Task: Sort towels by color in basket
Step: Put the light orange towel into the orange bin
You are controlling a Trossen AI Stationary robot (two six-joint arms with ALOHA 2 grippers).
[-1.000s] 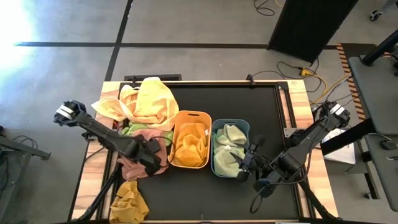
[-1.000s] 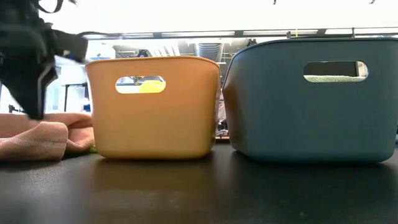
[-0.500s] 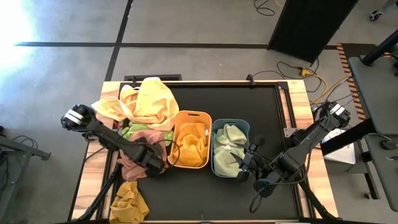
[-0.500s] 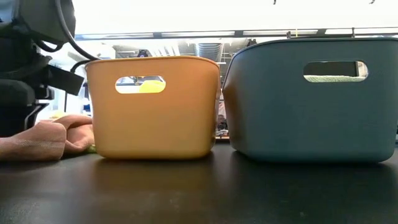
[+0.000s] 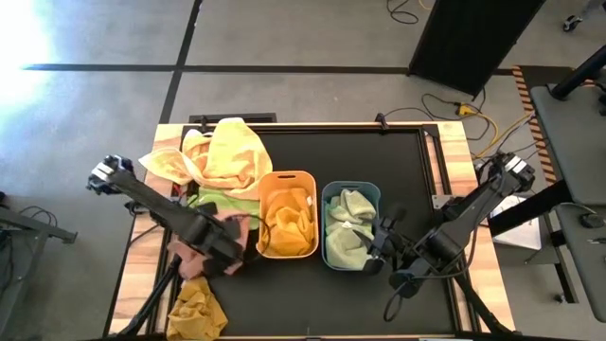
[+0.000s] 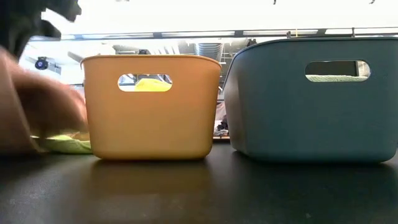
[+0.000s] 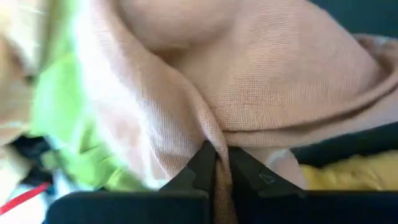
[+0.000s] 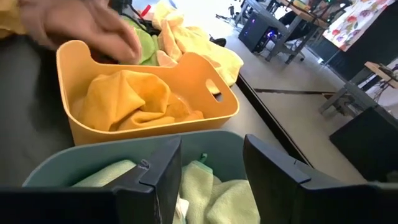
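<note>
My left gripper is shut on a salmon pink towel at the table's left, just left of the orange basket, which holds mustard-orange towels. A lime green towel lies beneath the pink one. Yellow towels are heaped at the far left. My right gripper stands open at the near right rim of the teal basket, which holds pale green towels; nothing is between its fingers. My left gripper pinches a raised fold of the pink towel between its two fingertips, several layers gathered together. The fingers come from above. The cloth spreads out from the pinch in taut creases; its outer parts hang above the other towels and the table.
A mustard towel lies crumpled at the near left edge. The two baskets stand side by side mid-table. Bare black mat stretches behind and in front of them. Wooden table edges frame the mat.
My left gripper has come down onto the pink towel, shut on a fold of it and gone a little toward the near edge. The pink towel is bunched up and drawn off the pile, uncovering more of the lime green towel beneath.
</note>
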